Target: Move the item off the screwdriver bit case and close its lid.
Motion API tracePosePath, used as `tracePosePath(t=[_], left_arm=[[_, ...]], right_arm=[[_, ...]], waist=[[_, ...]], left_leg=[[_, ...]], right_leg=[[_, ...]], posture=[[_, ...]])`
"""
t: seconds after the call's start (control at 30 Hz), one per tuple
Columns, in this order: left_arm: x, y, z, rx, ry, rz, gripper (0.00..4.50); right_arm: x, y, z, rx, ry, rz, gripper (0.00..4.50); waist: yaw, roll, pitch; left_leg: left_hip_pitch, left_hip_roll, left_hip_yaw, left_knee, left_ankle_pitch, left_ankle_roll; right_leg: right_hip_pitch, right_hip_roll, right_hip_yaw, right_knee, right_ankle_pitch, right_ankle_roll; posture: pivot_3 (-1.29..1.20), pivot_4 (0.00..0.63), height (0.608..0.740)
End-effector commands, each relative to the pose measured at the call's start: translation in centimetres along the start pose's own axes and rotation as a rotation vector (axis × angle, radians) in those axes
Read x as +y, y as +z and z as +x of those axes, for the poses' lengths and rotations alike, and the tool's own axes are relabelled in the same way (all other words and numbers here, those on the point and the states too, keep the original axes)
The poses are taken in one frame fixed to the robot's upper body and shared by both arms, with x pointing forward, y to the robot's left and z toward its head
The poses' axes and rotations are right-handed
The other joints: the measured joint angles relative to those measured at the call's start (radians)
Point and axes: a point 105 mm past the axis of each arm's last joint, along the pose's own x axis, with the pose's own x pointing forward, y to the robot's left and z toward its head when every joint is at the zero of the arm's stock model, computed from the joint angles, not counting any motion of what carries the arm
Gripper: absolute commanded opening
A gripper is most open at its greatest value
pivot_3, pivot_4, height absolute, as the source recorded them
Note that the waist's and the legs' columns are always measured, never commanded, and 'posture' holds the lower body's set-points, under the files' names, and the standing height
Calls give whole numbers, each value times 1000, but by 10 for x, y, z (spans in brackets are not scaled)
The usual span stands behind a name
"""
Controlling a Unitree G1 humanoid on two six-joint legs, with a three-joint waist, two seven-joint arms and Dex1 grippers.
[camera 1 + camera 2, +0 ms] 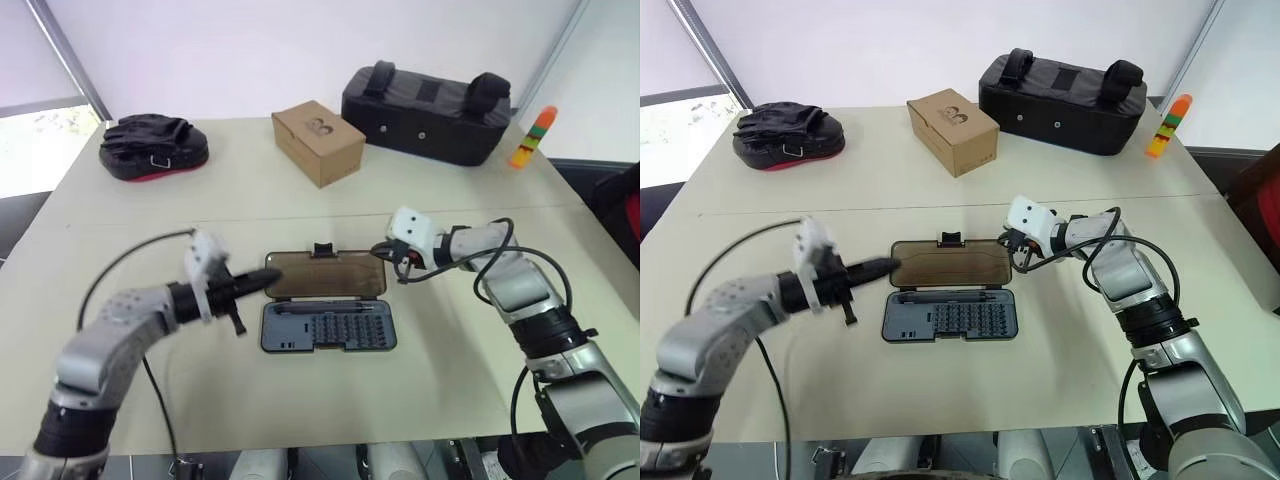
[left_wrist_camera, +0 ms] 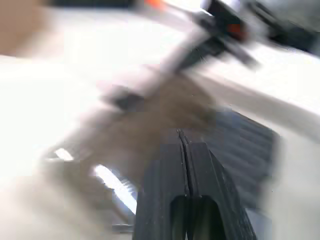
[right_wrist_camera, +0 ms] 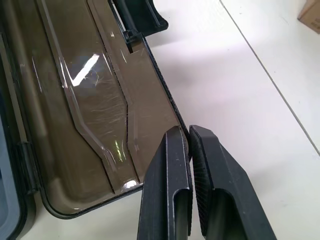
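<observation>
Grippers are closing in on the open lid (image 1: pixel 950 260).
Left gripper (image 1: pixel 890 266), fingers together at nine o'clock; right gripper (image 1: pixel 1008 243), together at three: lift both edges evenly.

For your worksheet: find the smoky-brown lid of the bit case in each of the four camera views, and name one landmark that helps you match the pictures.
Left eye view: the lid lies open at centre, behind the tray.
Right eye view: lid at centre, slightly further left.
Left wrist view: blurred brown patch beyond the shut left gripper.
Right wrist view: lid beside the shut right gripper.
Shared landmark: its black latch tab.
</observation>
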Motion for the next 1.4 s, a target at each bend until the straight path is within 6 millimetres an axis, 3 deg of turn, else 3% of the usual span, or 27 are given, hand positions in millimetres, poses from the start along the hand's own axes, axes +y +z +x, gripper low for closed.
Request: tracePosePath(t=[0.03,0.1,0.2,0.57,0.97,1.07,1.3,1.4], left_arm=[[39,6,-9,-51,163,-33,0],[58,-2,-7,-34,225,-46,0],[66,-18,5,19,198,-54,0],[56,-68,44,192,-59,-145,0],[48,-88,65,245,-157,-189,0],[48,-90,68,248,-156,-181,0],[49,-88,71,230,-152,-166,0],[49,-81,73,200,-158,-164,0]], right_arm=[[-10,14,-10,-47,-55,-33,36],[-11,15,-11,-48,-58,-34,36],[-11,16,-10,-52,-58,-34,36],[-9,19,-9,-56,-59,-25,36],[-1,21,-9,-67,-33,4,36],[1,21,-11,-67,-30,11,994],[2,21,-19,-51,-13,28,4443],[7,38,-36,-148,58,133,4443]], waist=[[-1,0,0],[0,0,0],[1,-1,1],[0,-1,1],[5,0,1],[7,0,0],[18,1,0],[25,0,0]], left_leg=[[0,0,0,0,0,0],[0,-1,0,0,0,0],[-1,-1,0,0,0,0],[-1,-1,0,0,0,-1],[-1,-2,0,0,0,0],[0,-2,0,0,0,0],[0,-3,0,0,0,0],[0,-3,0,0,0,0]], right_leg=[[0,0,0,0,0,0],[0,0,0,0,0,0],[0,0,0,0,0,0],[-1,-1,0,0,0,0],[0,-1,0,0,0,1],[1,-1,0,0,0,1],[1,-3,-1,0,0,1],[1,-3,-1,0,0,1]], posture=[[0,150,740],[0,150,740],[0,150,740],[0,150,740],[0,150,740],[0,150,740],[0,150,740],[0,150,740]])
